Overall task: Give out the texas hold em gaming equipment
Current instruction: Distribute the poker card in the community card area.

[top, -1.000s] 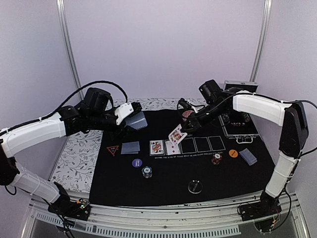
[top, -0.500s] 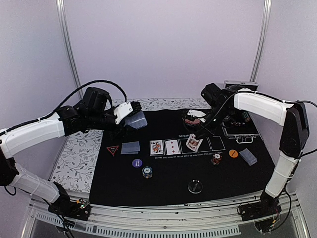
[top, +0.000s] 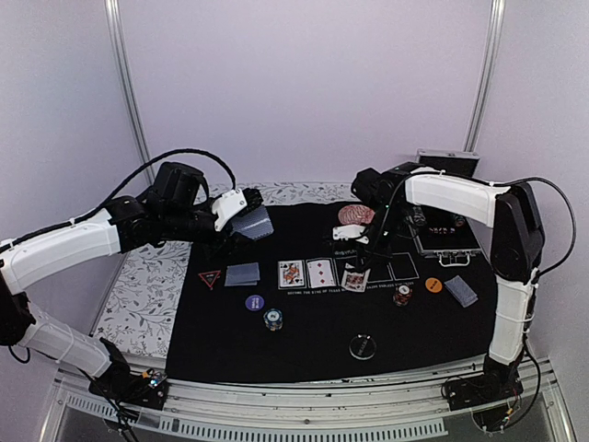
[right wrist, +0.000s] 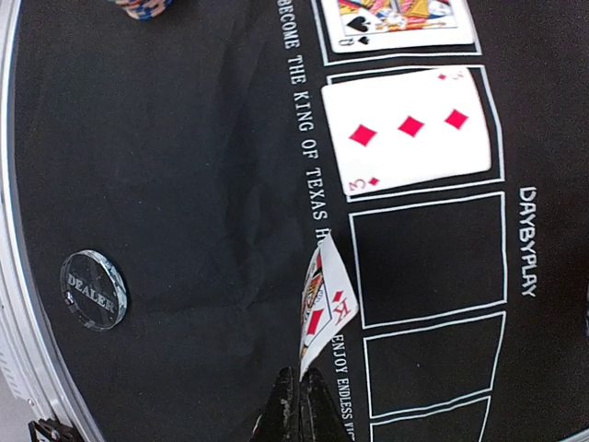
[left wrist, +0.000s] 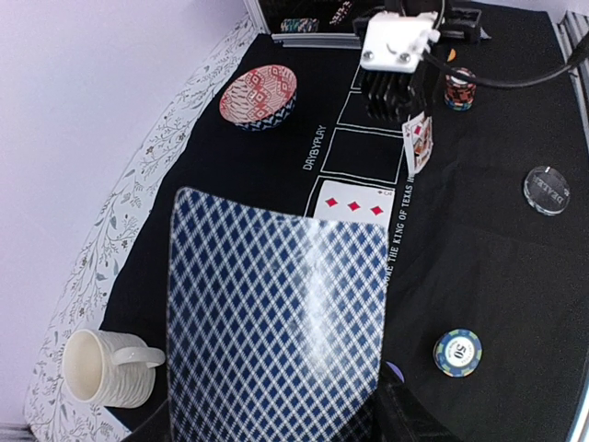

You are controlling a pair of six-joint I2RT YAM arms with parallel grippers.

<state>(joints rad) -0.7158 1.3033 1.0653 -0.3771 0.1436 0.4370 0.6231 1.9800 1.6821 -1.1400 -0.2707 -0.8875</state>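
Observation:
My left gripper (top: 247, 219) is shut on a grey-blue-backed deck of cards (left wrist: 276, 313), held above the mat's left side. My right gripper (right wrist: 304, 391) is shut on a king of diamonds (right wrist: 327, 304), tilted on edge by the front line of the third outlined box; the king also shows in the top view (top: 354, 279). A queen (top: 291, 273) and a three of diamonds (top: 319, 272) lie face up in the first two boxes. Face-down cards lie at the left (top: 242, 274) and right (top: 462, 290). The triangle (top: 210, 278), purple disc (top: 255, 302), orange disc (top: 433, 284), clear dealer disc (top: 363, 347) and chip stacks (top: 272, 319) (top: 402, 295) lie on the black mat.
A red patterned bowl (top: 353, 215) sits at the mat's back edge behind my right gripper. An open chip case (top: 446, 230) stands at the back right. A cream mug (left wrist: 106, 368) stands on the floral cloth behind the mat's back left.
My right gripper carried the king from above the second box rightward and down to the third box. The left arm and the deck stayed still.

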